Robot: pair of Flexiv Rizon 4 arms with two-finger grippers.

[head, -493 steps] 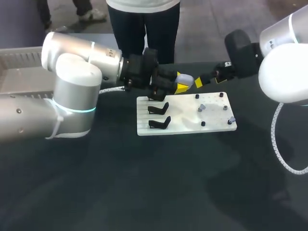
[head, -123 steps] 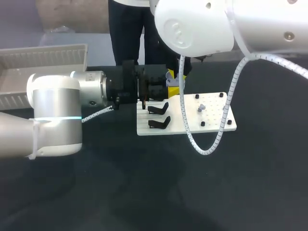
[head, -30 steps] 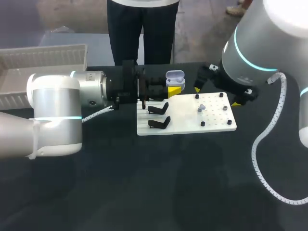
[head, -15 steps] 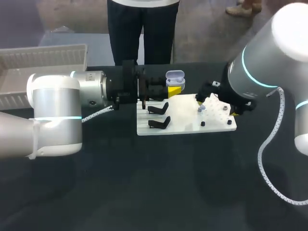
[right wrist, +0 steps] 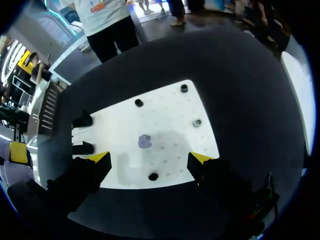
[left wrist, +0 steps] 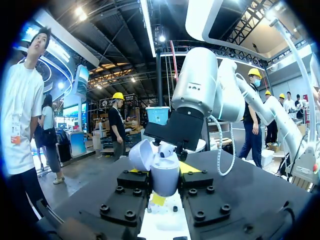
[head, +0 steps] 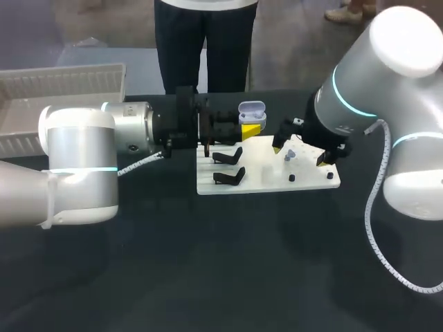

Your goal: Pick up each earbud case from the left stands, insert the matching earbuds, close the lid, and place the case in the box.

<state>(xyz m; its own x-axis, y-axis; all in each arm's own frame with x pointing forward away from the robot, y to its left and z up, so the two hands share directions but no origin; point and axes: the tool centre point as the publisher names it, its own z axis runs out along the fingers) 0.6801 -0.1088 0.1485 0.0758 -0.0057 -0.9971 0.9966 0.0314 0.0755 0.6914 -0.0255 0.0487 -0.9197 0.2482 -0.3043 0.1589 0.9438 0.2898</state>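
Moved: right claw [right wrist: 150,158] lowered over earbud [right wrist: 145,141], tips apart.
Left claw [head: 250,128]: clamped on case [left wrist: 164,175].
Earbud: likely light, slick; pinch sides.

There is one earbud case [head: 251,111], one loose earbud [right wrist: 145,141], one white board [head: 266,181] and one box [head: 62,76]. Three black stands [head: 227,155] [head: 230,176] sit at the board's nine o'clock edge.

Dark table [head: 208,277] fills the lower frame in the head view. On it, just above centre, there's a white rectangular board [head: 266,176], lying flat, long side left to right. Small black pegs stand on its right half: one [head: 291,178] near the lower edge, another [head: 329,176] at the lower right corner. The right wrist view picks up two more along the opposite edge, one [right wrist: 184,88] at a corner and one [right wrist: 138,103] further in.
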